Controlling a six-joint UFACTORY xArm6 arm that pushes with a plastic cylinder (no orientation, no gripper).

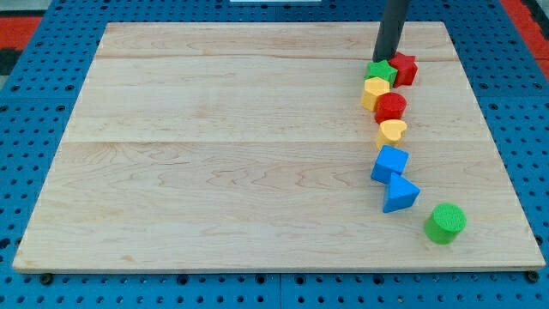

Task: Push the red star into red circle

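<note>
Camera view: my tip touches the green star; no jaws, just a rod; red star just right of tip, touching the green one; red circle below tip, between yellow pentagon and yellow heart; blue blocks further below; green cylinder lowest, apart; wooden board.

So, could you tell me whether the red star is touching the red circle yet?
Apart. The camera view shows the red star up beside the green block, with bare board between it and the red circle.
</note>
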